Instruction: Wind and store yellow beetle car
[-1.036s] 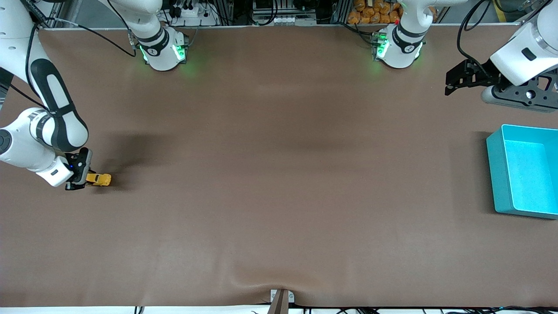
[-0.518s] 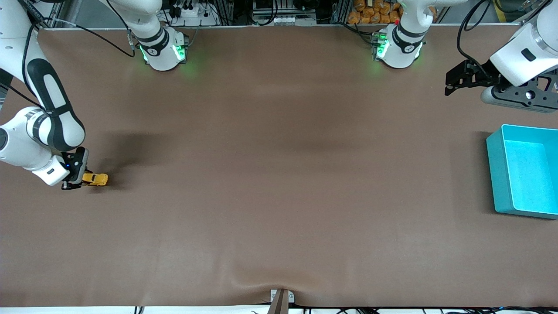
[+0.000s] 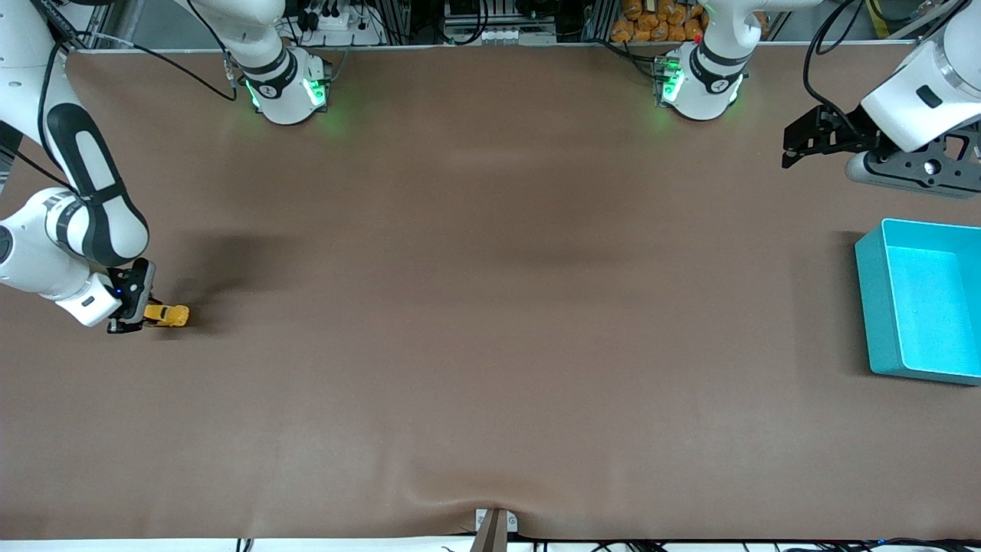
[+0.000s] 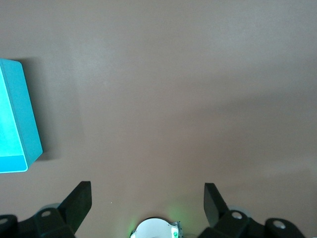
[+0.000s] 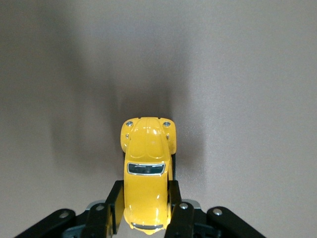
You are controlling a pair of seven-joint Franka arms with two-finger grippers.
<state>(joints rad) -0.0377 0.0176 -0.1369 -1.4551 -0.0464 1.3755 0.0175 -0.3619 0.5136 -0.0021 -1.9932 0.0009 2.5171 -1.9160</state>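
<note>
A: Where is free travel space lying?
B: Across the brown table (image 3: pixel 490 307); the teal bin (image 3: pixel 920 299) is sitting at its left-arm edge.

A: End effectors?
B: The left gripper (image 3: pixel 793 149) is waiting released above the table near that bin. The right gripper (image 3: pixel 138 316) is clamping the yellow beetle car (image 3: pixel 167 314) at the right-arm edge, low over the mat.

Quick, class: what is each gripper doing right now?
Left gripper: open, empty, waiting above the table.
Right gripper: shut on the yellow beetle car.
</note>
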